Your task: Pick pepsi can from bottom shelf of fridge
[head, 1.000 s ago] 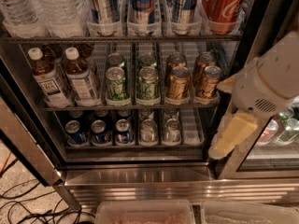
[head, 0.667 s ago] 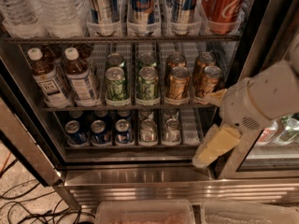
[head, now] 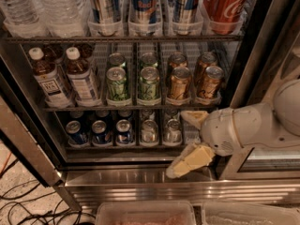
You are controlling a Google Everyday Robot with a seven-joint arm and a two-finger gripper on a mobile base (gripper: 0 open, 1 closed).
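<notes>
Setting: we are looking into the fridge (head: 262, 46), door open, steel frame and a bright sill along the front; cables are lying on the floor at lower left.
Bottom shelf (head: 131, 146), front row: we are counting three dark blue cans in the left lanes and two plain silver ones to their right, all upright behind the lane dividers.
Pepsi can (head: 123, 132): we are taking the rightmost blue can as target; it is standing just beside a silver can (head: 149, 131), with another blue one on its other side.
Gripper (head: 187, 139): it is hovering at the right end of the bottom shelf, near the silver cans, apart from the blue ones. Its two pale fingers (head: 190, 159) are spread wide, holding nothing.
Handling, our judgement: we are expecting a rigid but thin-walled cylinder, moderately heavy if full, probably cold and slick with condensation; hard squeezing could dent it.
Grasp point, our judgement: we are favouring mid-height on the side wall, fingers on opposite sides, avoiding the tapered top.
Risk: neighbours are crowding it, so finger clearance is looking tight.
</notes>
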